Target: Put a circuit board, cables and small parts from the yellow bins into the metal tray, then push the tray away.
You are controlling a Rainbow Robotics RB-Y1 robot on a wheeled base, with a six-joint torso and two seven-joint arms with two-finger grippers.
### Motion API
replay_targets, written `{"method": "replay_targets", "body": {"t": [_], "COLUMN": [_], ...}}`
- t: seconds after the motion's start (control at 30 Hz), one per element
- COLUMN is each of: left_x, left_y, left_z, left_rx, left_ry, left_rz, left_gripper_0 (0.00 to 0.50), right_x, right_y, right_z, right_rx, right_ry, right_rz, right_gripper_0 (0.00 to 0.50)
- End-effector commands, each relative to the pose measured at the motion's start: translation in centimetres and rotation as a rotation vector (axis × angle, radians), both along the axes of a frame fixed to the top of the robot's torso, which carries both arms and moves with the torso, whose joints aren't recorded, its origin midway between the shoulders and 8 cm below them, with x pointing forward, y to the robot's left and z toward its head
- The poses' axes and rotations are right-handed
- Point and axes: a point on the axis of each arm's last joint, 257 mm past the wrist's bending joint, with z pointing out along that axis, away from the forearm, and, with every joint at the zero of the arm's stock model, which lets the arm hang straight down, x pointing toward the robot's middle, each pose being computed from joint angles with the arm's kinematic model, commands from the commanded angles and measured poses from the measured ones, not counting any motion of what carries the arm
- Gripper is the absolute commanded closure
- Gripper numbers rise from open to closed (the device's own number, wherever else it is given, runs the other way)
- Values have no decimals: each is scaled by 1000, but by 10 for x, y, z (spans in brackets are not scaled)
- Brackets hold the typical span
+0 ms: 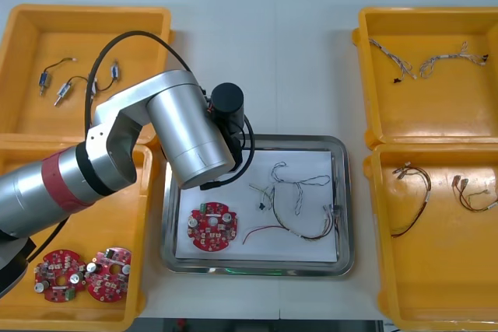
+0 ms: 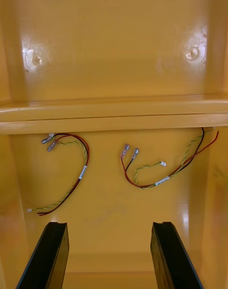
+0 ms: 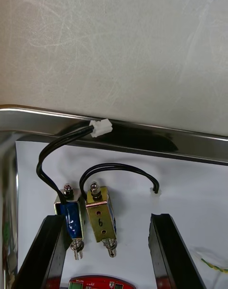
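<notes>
Two small metal parts [image 3: 100,215] are seen lying in the white-lined metal tray [image 3: 142,137] near its far left corner, between the fingers of the open left pincer [image 3: 108,219]; the right pincer [image 2: 109,225] is held open over red-and-yellow cables [image 2: 71,175] in the yellow plastic bin [image 2: 114,118] at the table's [image 1: 311,60] near right corner

Bare bench [image 1: 272,60] beyond the metal tray [image 1: 311,140]; tight inside.
The bare stretch runs between the far yellow bins [image 1: 364,75]. The left arm [image 1: 156,130] hangs over the tray's far-left corner; a circuit board [image 1: 212,227] takes its near-left, cables [image 1: 298,192] its right half. 2 small metal parts [image 3: 100,218] sit between the left pincer's [image 3: 108,217] spread fingers. The right pincer [image 2: 109,224], fingers apart, has bare bin floor between them, 2 red and yellow cables [image 2: 83,171] beyond.
</notes>
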Motion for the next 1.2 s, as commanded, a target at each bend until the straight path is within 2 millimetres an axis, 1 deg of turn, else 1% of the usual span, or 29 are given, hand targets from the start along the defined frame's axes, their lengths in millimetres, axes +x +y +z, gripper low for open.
{"method": "replay_targets", "body": {"t": [0.03,0.1,0.13,0.2,0.23,0.3,0.37,0.43,0.47,0.57,0.6,0.63,0.73,0.83,0.93,1.1,1.13,1.2], "left_x": [-4,-7,-8,-10,-11,-12,-13,-13,-12,-11,-10,-10,-7,-6,-6,-9,-10,-11], "left_y": [1,8,9,18,20,33,39,49,57,71,82,85,98,109,122,141,142,152], "left_z": [28,41,43,55,58,70,76,85,92,101,108,110,122,130,140,150,151,155], "left_rx": [-80,-87,-89,-85,-82,-71,-70,-67,-61,-51,-44,-40,-47,-59,-64,-86,-89,-93], "left_ry": [-9,-3,1,7,8,20,29,39,40,42,48,49,45,46,43,51,54,44], "left_rz": [64,71,73,67,63,54,50,45,45,51,56,55,42,49,56,62,62,49], "left_gripper_0": [0,0,0,0,0,0,0,0,0,0,0,0,0,0,0,0,0,0], "right_x": [-4,-5,-5,-7,-7,-10,-12,-16,-19,-23,-26,-27,-32,-39,-47,-58,-59,-64], "right_y": [-2,3,4,11,13,23,29,41,51,63,74,77,99,115,134,169,172,187], "right_z": [5,5,5,5,4,4,4,2,2,1,1,1,2,-1,-7,-17,-19,-24], "right_rx": [-3,-20,-25,-54,-58,-88,-105,-117,-121,-123,-125,-125,-138,-160,-203,-268,-274,-299], "right_ry": [-13,-10,-7,-1,-1,3,7,22,31,38,40,42,41,50,74,106,110,122], "right_rz": [7,30,38,71,77,121,152,201,238,289,334,347,432,502,596,763,778,849], "right_gripper_0": [0,0,0,0,0,0,0,0,0,0,0,0,0,0,0,0,0,0]}}
